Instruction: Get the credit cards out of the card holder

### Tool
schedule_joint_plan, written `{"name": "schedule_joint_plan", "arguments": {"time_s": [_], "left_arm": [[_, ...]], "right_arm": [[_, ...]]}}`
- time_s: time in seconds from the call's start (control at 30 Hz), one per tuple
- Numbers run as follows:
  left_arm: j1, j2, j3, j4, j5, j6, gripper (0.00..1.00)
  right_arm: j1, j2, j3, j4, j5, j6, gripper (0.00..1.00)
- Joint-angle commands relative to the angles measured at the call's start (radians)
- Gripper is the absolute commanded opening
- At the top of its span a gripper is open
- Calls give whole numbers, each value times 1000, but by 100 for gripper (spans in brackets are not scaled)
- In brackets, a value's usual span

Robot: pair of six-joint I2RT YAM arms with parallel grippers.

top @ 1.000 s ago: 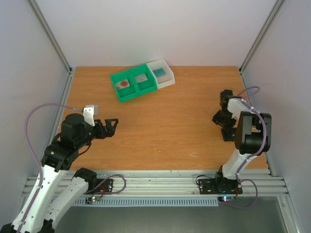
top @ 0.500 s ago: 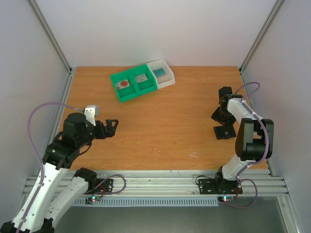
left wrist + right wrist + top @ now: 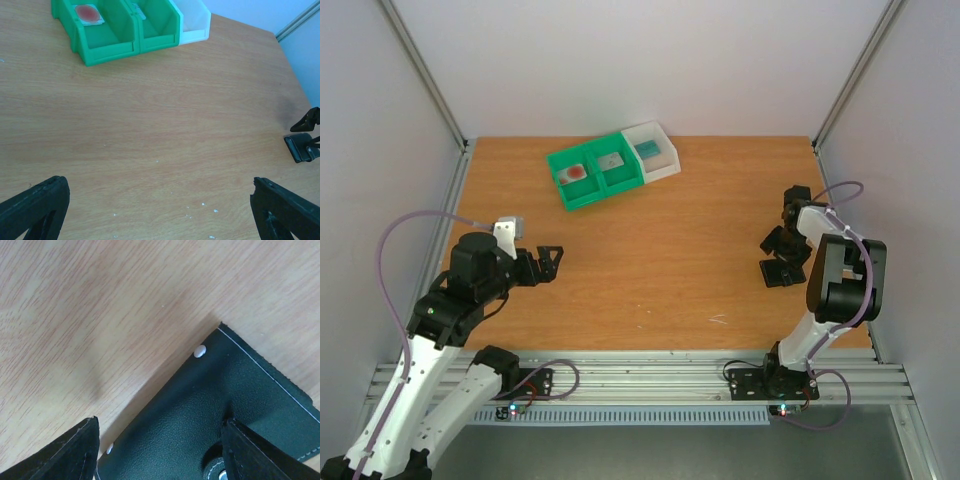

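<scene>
Apparently the holder is laid down and cards are in the bins

The right pincer (image 3: pixel 160 437) hangs low over the card holder (image 3: pixel 200 405). Its jaws stand moderately apart and grip nothing: one of the fingers (image 3: pixel 62 455) is over bare wood, the other over the black leather. The holder lies flat on the bench (image 3: pixel 150 125) with its outside face up, close to the right edge and about half way along it. I cannot tell if something is inside.

The left pincer (image 3: pixel 157 202) is well apart from it, above the near left part of the bench. Its jaws are fully wide and empty.

The green bins (image 3: pixel 107 50) and the white bin (image 3: pixel 196 34) stand together by the far edge, left of its middle. A card with a red blotch (image 3: pixel 88 12) lies in the left green compartment and a pale card (image 3: pixel 611 161) in the next one. The teal thing (image 3: pixel 647 149) in the white bin is too small to name.

My judgement is that the taking-out step has not begun. If a card is inside, the next move calls for lifting a thin, flat thing. One finger must catch an edge of the holder, and the other arm should help to open it.

The right edge of the bench is near, so there is little room on that side. Toward the middle the wood is free, with wide room for both arms.
</scene>
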Motion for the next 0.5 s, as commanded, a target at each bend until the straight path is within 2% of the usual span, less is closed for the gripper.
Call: {"name": "schedule_joint_plan", "arguments": {"time_s": [0.0, 0.23, 0.47], "left_arm": [[3, 16, -10, 7, -43, 1, 99], [4, 53, 3, -8, -45, -8, 100], [3, 58, 9, -26, -77, -13, 99]], "right_arm": [[24, 31, -2, 39, -123, -67, 68], [173, 65, 43, -10, -80, -103, 68], [385, 123, 91, -15, -80, -92, 68]]}}
